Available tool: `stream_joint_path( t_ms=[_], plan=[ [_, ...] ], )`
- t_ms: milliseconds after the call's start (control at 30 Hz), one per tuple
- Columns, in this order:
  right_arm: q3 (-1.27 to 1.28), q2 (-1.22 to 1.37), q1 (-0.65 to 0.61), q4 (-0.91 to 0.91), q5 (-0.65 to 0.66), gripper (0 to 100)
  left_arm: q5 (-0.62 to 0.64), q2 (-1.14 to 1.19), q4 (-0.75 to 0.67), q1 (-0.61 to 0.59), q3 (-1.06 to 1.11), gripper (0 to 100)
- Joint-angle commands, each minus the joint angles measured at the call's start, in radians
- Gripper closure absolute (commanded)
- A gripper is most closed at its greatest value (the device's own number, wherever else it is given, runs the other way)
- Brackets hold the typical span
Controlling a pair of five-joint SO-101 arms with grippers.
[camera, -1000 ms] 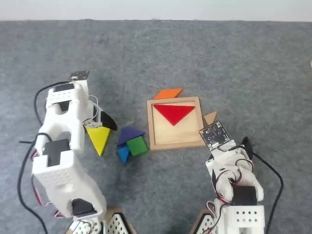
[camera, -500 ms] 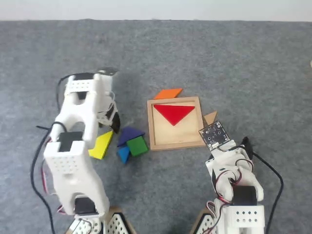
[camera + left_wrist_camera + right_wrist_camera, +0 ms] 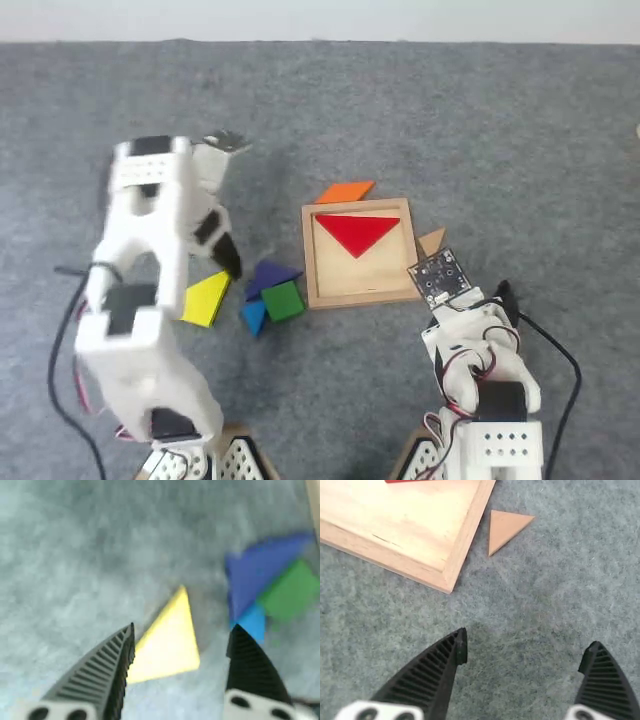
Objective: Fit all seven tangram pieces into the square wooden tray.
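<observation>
The left arm (image 3: 150,230) extends forward from its base, elbow raised and wrist bent downward. The left gripper (image 3: 183,630) points down, jaws spread, holding nothing. The right arm (image 3: 480,365) is folded close to its base. The right gripper (image 3: 528,640) points down, jaws wide apart, holding nothing.

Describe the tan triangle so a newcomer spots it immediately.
Find the square wooden tray in the middle of the grey carpet. Just off its right edge lies a small triangle. It is the only tan piece; the others are brightly coloured.
</observation>
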Motion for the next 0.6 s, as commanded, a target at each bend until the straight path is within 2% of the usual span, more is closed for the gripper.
stream_joint_path(
  t_ms=[0, 133, 233, 333, 567],
  plan=[
    [-0.012, -0.002, -0.007, -0.016, 0.012, 63.8, -0.153, -0.258, -0.074, -0.009, 0.245, 69],
    [-0.012, -0.002, -0.007, -0.016, 0.012, 63.8, -0.210, -0.436, -0.356, -0.015, 0.565, 69],
    [-0.012, -0.002, -0.007, -0.015, 0.012, 63.8, -0.244, -0.456, -0.488, -0.018, 0.670, 67],
    [-0.012, -0.002, -0.007, -0.015, 0.012, 63.8, -0.290, -0.420, -0.543, -0.044, 0.674, 63],
    [-0.012, -0.002, -0.007, -0.015, 0.012, 63.8, -0.396, -0.272, -0.551, -0.106, 0.570, 62]
  ],
)
